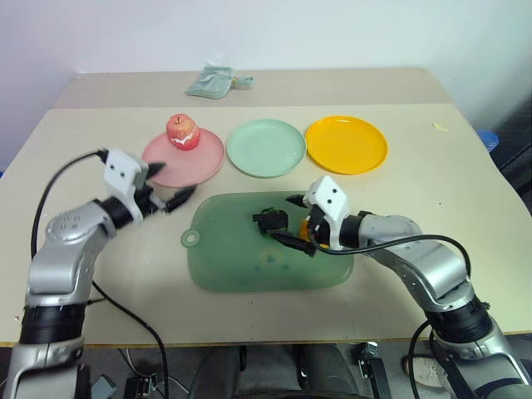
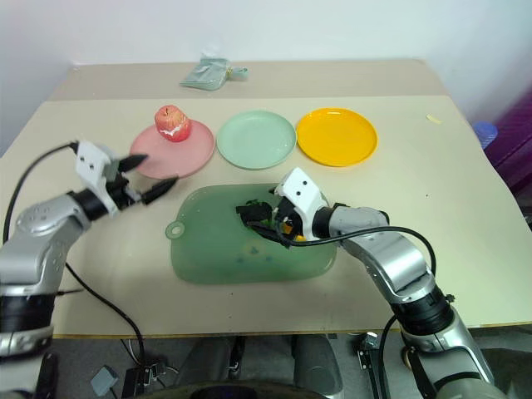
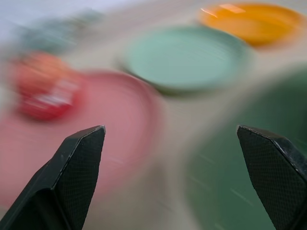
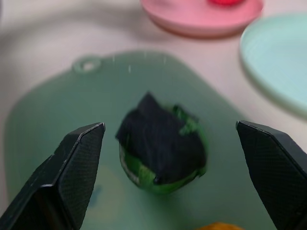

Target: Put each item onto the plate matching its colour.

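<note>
My right gripper (image 4: 170,179) is spread wide and empty, its textured black fingers either side of the lumpy dark green-black lump (image 4: 163,151) on the smooth green tray (image 1: 233,266), an orange fruit (image 2: 287,226) beside it. My left gripper (image 1: 170,188), also wide and empty, hangs near the glossy round pink plate (image 1: 204,162) bearing the upright apple (image 1: 182,131). I see no writing.

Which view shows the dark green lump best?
The right wrist view: the lump sits large and central between the open right tool's fingers, on the tray. In the eye views it is a small dark shape partly behind that tool. The left wrist view gives nothing of it.
</note>
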